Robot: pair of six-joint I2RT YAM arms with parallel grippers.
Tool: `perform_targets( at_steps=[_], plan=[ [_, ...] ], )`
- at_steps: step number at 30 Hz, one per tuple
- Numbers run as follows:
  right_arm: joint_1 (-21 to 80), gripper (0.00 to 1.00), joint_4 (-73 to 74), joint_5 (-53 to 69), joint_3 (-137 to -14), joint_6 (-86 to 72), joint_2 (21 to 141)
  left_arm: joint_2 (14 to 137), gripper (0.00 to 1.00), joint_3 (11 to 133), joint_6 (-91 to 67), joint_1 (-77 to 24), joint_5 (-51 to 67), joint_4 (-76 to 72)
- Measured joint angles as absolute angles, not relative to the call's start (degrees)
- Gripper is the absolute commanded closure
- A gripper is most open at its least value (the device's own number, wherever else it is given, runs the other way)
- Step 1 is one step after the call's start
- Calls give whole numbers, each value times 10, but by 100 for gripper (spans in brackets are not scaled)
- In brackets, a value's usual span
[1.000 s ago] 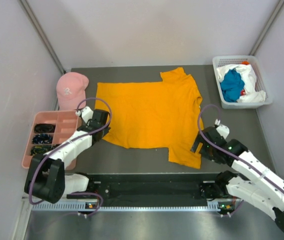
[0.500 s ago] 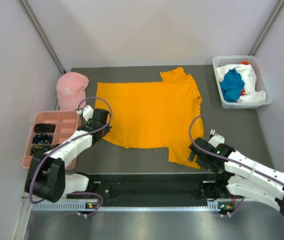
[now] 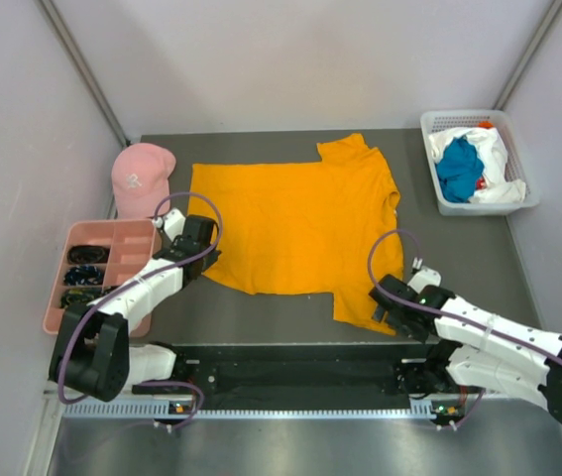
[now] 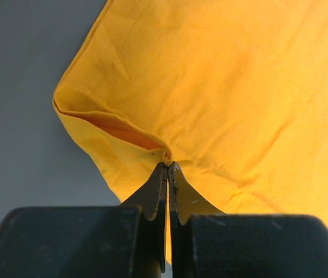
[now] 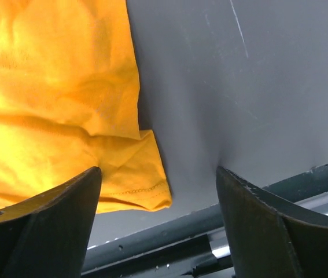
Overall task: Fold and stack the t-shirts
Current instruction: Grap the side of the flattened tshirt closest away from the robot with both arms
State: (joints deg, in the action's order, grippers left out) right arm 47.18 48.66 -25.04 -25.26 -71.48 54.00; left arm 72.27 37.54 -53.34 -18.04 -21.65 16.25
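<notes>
Seen from above, the orange t-shirt (image 3: 295, 223) is lying spread out flat on the dark table (image 3: 261, 317). The left gripper (image 3: 204, 261) is sitting at one near corner of the shirt, and the cloth is stretching away to its right. The right gripper (image 3: 384, 305) is sitting at the near sleeve, with the shirt on its left. Far beyond the right gripper, a white basket (image 3: 459, 117) is holding a teal-blue t-shirt (image 3: 458, 171) and a white t-shirt (image 3: 494, 159). A pink cap (image 3: 140, 177) is resting beyond the left gripper, and a pink tray (image 3: 112, 225) is lying to its left.

In the left wrist view, the fingers (image 4: 158, 185) are pressing tight together and pinching a little bump of orange cloth at their tips. The shirt is spreading ahead and to the right. A folded edge is gaping just left of the tips.

In the right wrist view, the two fingers (image 5: 54, 226) are standing far apart and holding nothing. The shirt's stitched corner is lying between them, closer to the left finger.
</notes>
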Motion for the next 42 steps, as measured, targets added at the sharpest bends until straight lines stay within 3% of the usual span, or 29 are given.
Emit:
perform_targets(
  at_steps=[5, 21, 25, 42],
  plan=[
    [484, 23, 484, -264, -257, -712, 558, 723, 100, 374, -532, -180, -216, 162],
    [535, 42, 493, -261, -256, -755, 548, 723, 100, 367, -525, -180, -212, 154],
    [542, 43, 494, -260, -256, -764, 549, 723, 100, 366, -525, -180, -208, 154],
    [574, 67, 495, -265, -260, -787, 568, 729, 100, 366, -523, -180, -204, 149]
  ],
)
